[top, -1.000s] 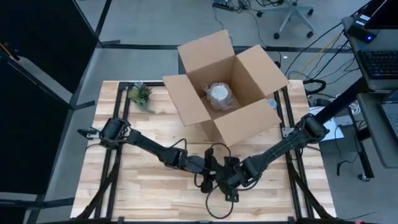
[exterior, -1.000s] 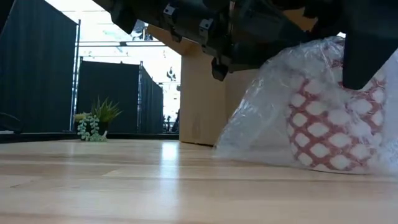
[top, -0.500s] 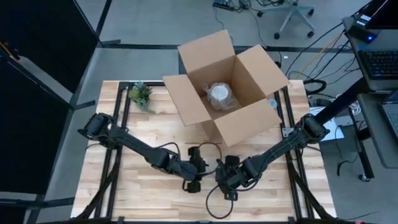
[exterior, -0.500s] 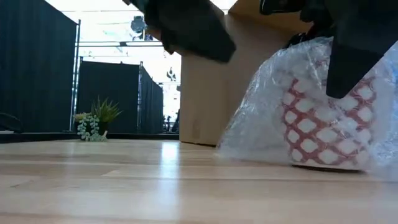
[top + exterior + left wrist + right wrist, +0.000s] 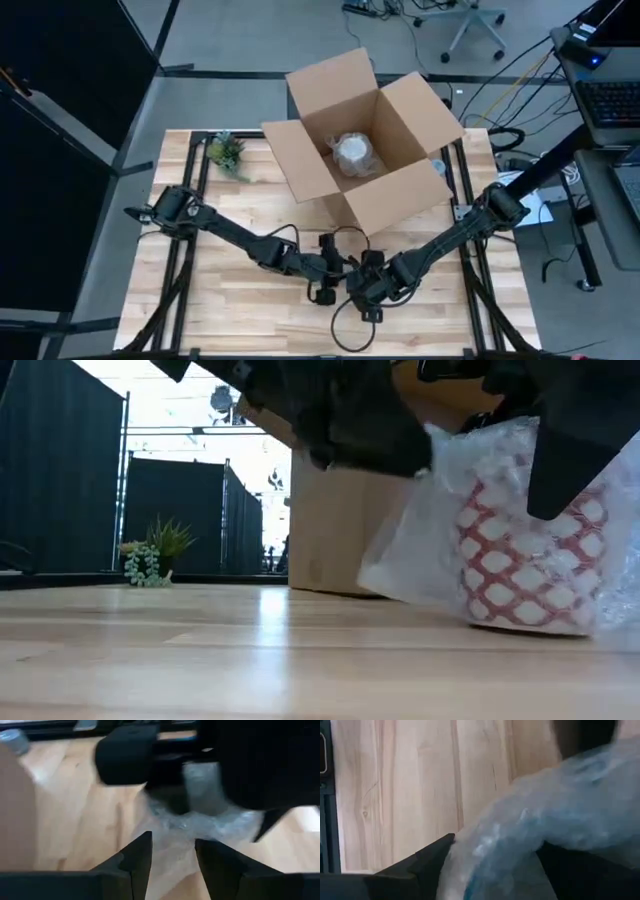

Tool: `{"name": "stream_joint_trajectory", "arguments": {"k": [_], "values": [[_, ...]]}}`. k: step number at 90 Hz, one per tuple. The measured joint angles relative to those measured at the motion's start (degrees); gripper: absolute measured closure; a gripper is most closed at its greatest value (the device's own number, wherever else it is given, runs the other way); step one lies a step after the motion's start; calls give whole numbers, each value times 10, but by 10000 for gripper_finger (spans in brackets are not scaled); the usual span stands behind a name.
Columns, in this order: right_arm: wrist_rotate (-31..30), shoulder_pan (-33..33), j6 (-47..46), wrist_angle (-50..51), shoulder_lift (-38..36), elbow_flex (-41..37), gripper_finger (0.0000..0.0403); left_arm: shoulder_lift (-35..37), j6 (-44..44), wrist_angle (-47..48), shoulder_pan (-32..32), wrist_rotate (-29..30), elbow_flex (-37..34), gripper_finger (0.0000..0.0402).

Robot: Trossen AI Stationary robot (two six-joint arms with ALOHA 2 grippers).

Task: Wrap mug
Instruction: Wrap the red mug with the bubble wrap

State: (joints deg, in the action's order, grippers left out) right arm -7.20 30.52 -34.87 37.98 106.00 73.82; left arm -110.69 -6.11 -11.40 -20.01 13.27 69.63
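Observation:
The mug (image 5: 525,575), white with a red lattice, stands on the table near its front edge, loosely covered in clear bubble wrap (image 5: 415,550). My right gripper (image 5: 497,845) comes down over it from the table's right, shut around the wrapped mug. My left gripper (image 5: 172,837) is open at the mug's left side, with the wrap's loose flap (image 5: 172,827) between its fingers. In the high view both grippers (image 5: 325,285) (image 5: 360,288) hide the mug. My left gripper has the wrap's loose left flap (image 5: 400,575) between its open fingers, coming from the table's left; the flap's lower edge is raised off the table. My right gripper grips the wrapped mug from above, one finger (image 5: 565,460) down the side facing the low view, the wrap (image 5: 530,820) filling the gap. The mug stands upright on the table.
An open cardboard box (image 5: 390,195) stands at the far middle with a wrapped item (image 5: 353,152) inside. A small plant (image 5: 227,153) sits at the far left. A cable loops (image 5: 350,335) near the front edge. Bare wood lies to the left and right.
My left gripper drew back toward the table's left, then came back to the mug. The wrap's left flap, which lay spread on the table, is now lifted off it and pushed toward the mug. The mug and my right gripper have stayed in place.

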Motion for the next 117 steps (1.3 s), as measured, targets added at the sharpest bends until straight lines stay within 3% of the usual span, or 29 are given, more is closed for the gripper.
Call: {"name": "stream_joint_trajectory", "arguments": {"k": [51,88,117], "values": [[15,0,9,12,0,4,135,-48,-30,-73,5,-27,5,260],[26,4,21,218,-5,125,135,-51,-26,-54,9,-27,4,260],[0,20,55,192,-6,166,135,-52,-25,-50,9,-27,3,260]]}}
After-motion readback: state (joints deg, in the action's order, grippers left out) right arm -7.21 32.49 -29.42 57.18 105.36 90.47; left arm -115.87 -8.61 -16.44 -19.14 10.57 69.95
